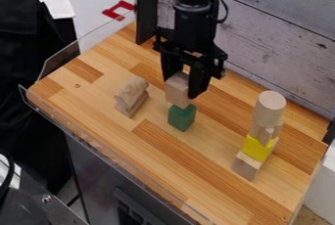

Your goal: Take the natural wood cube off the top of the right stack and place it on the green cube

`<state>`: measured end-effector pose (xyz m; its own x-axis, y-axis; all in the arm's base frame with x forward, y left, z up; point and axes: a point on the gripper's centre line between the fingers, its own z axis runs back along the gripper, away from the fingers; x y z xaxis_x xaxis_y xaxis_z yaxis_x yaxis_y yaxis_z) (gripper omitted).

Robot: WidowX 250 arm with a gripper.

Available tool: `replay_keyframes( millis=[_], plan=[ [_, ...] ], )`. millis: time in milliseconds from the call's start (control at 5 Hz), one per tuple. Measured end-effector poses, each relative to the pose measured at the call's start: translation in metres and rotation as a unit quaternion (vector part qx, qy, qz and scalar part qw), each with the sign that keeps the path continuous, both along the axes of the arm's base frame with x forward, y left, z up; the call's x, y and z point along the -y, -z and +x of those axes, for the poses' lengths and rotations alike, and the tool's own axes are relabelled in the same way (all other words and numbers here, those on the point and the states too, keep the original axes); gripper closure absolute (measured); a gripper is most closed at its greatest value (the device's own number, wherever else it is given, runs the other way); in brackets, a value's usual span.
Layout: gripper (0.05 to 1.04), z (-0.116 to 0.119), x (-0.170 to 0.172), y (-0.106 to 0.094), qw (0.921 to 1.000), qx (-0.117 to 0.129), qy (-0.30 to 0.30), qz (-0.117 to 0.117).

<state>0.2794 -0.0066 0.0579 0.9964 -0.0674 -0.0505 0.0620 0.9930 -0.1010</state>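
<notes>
Worktop: three groups, sides as viewed. Left: one piece lying on a base piece. Centre: upper block between the fingers of the gripper, directly above lower block; contact between the two cannot be told. Right, nearer the front: end block at bottom, middle block on it, small piece next, cylinder on top. Wall behind the worktop.
</notes>
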Motion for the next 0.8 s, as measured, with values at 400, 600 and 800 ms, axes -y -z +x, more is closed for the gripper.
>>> replay_keyframes(
  millis=[400,600,800],
  plan=[
    [0.513,0.004,0.000,0.009,1.0000,-0.005,-0.004,-0.003],
    [0.513,0.003,0.000,0.017,0.9998,-0.018,-0.004,-0.003],
    [0.513,0.002,0.000,0.020,0.9997,-0.022,-0.004,-0.003]
  ],
)
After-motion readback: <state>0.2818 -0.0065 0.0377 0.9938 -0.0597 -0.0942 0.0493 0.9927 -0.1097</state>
